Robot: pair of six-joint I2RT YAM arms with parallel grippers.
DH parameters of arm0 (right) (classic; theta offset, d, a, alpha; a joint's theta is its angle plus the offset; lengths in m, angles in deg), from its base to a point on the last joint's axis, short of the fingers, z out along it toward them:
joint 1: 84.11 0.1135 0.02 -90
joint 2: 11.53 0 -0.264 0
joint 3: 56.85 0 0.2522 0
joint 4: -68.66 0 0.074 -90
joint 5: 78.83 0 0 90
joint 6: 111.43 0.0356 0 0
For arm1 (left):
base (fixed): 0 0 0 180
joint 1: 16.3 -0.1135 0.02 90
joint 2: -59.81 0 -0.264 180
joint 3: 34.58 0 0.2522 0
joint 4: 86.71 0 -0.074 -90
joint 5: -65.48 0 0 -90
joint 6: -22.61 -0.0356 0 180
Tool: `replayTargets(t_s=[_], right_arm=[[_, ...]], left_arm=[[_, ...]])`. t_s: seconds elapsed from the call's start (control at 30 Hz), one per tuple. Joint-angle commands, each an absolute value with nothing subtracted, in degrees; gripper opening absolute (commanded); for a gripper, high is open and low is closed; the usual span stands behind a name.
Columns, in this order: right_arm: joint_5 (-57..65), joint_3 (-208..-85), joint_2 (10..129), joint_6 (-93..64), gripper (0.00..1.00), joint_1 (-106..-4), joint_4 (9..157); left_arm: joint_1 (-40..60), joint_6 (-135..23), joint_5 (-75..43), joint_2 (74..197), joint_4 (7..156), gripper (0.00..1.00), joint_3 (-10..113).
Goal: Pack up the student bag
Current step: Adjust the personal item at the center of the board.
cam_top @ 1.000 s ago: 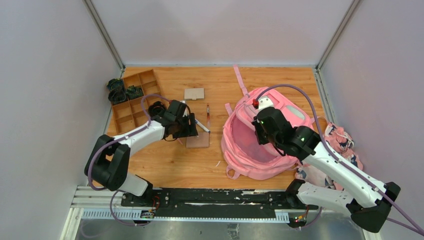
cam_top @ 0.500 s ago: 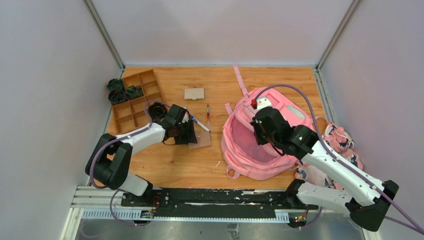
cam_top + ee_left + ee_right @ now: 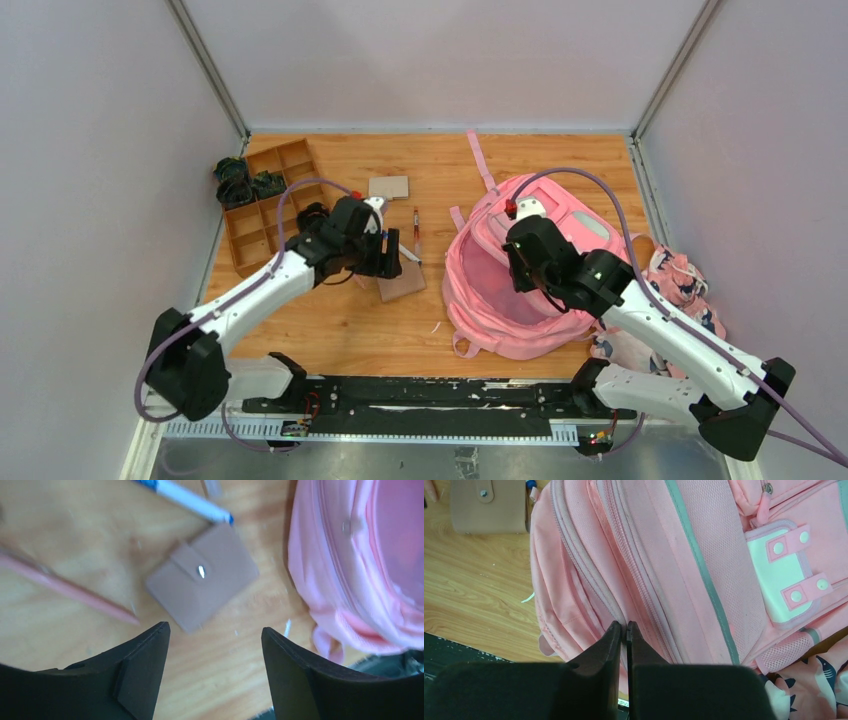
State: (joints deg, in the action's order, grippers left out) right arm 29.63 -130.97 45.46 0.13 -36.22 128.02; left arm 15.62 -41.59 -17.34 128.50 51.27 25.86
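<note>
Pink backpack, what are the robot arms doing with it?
They're packing it. The right gripper is pinched shut on the rim of the pink backpack, which lies open on the table. The left gripper hangs open above a small tan wallet beside a pen, holding nothing yet.

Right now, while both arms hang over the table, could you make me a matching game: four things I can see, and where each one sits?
Things
1. nearer tan wallet
2. student bag
3. wooden compartment tray
4. patterned cloth

Places
A. far left, near the wall
B. tucked against the bag's right side
C. right of centre, main pocket gaping
D. beside the blue-capped pen

Pairs: 1-D, 2-C, 3-A, 4-B
</note>
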Motion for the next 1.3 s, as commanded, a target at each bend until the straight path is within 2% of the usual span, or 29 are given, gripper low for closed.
replayTargets(t_s=[0.0,0.13,0.27,0.43,0.53,0.63,0.7,0.83,1.0,1.07,1.17,1.27], right_arm=[[31.1,-130.78,45.28,1.89,0.08,-36.21,130.56],[33.49,-130.81,44.23,2.35,0.08,-36.21,132.16],[33.52,-129.78,43.26,2.04,0.1,-36.21,132.08],[34.25,-129.12,43.79,1.71,0.18,-36.21,132.16],[34.79,-128.59,43.9,1.18,0.33,-36.28,132.17],[34.63,-129.88,44.23,-1.27,0.62,-36.3,132.57],[33.83,-132.67,44.68,-2.61,0.68,-36.3,133.36],[30.4,-137.34,46.16,-1.27,0.69,-36.3,133.69],[16.1,-136.67,49.52,4.13,0.7,-34.73,124.63],[13.15,-135.6,52.17,6.51,0.67,-30.93,120.11],[15.8,-135.91,57.83,10.39,0.61,-23.69,116.49],[14.19,-134.69,64.22,16.86,0.57,-21.91,112.45]], left_arm=[[14.5,-55.8,-26.72,139.41,51.79,0.73,34.91],[14.15,-58.53,-29.49,147.52,45.08,0.73,44.89],[12.18,-60.19,-18.83,154.23,45.8,0.74,47.51],[11.64,-57.9,-12.55,162.16,46.31,0.7,48.94],[11.94,-54.8,-9.3,162.13,48.54,0.68,45.85],[13.89,-49.5,-9.96,158.56,50.47,0.64,41.18],[16.34,-45.88,-11.03,153.89,53.06,0.65,36.55],[17.62,-37.29,-7.79,143.88,58.38,0.65,26.72],[17.55,-30.09,-7.68,131.79,59.77,0.65,18.65],[17.25,-29.48,-8.52,128.23,58.8,0.65,18.0],[14.97,-29.9,-12.99,124.36,54.52,0.64,18.11],[10.36,-28.01,-13.33,120.21,55.13,0.63,15.09]])
